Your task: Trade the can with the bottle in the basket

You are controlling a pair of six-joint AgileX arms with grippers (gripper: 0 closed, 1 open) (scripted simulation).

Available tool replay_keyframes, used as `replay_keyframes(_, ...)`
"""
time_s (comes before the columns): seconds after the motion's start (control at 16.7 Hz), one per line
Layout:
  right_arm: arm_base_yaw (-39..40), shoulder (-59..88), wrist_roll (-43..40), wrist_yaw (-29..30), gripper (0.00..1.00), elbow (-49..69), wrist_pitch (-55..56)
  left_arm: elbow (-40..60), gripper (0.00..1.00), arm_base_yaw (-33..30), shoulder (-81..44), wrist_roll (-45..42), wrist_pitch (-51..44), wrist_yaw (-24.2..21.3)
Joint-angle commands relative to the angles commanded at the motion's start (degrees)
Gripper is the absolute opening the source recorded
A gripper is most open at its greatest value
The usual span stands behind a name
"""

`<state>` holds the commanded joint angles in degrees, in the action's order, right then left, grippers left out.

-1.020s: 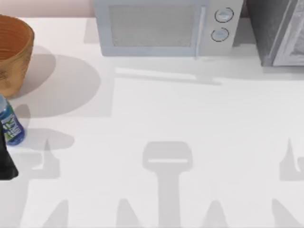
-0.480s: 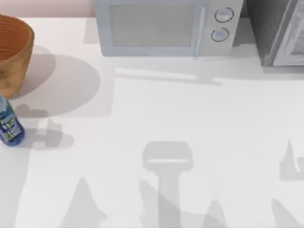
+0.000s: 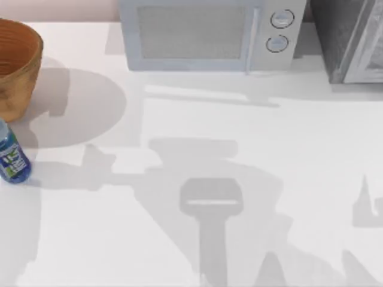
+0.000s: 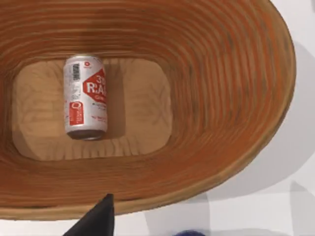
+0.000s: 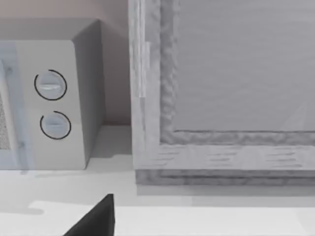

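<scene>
can [image 4: 85, 97] lain on its side on basket [image 4: 231, 78] floor, upper left of left wrist frame | long axis vertical in frame | left gripper [image 4: 93, 222] above basket, nearer arm | jaw state cannot be told | bottle [image 3: 12, 156] outside basket, left edge of top frame

A flat white table [image 3: 239, 149] is bearing a round orange-brown woven basket [image 3: 18, 69], a small blue clear-plastic bottle [image 3: 12, 156] just beside it, and a pale grey microwave [image 3: 209, 34].
</scene>
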<state>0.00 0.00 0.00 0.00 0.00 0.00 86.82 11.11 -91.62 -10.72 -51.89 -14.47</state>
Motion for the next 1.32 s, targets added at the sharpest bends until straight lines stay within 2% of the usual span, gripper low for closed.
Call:
replay_keyframes(0.3,0.00,0.00,0.00,0.00,1.00,0.00,0.00,25.98,1.00,3.33,-27.32,-3.33,-12.57,-2.18)
replay_keyframes(0.6,0.00,0.00,0.00,0.00,1.00,0.00,0.00,43.30,1.00,5.63,-46.40,-5.53,-21.34,-2.89)
replay_keyframes(0.84,0.00,0.00,0.00,0.00,1.00,0.00,0.00,48.02,1.00,6.27,-51.47,-6.06,-23.81,-2.93)
replay_keyframes(1.14,0.00,0.00,0.00,0.00,1.00,0.00,0.00,48.05,1.00,5.77,-51.31,-5.99,-23.51,-2.99)
replay_keyframes(1.32,0.00,0.00,0.00,0.00,1.00,0.00,0.00,45.28,1.00,5.50,-52.08,-5.25,-20.24,-2.86)
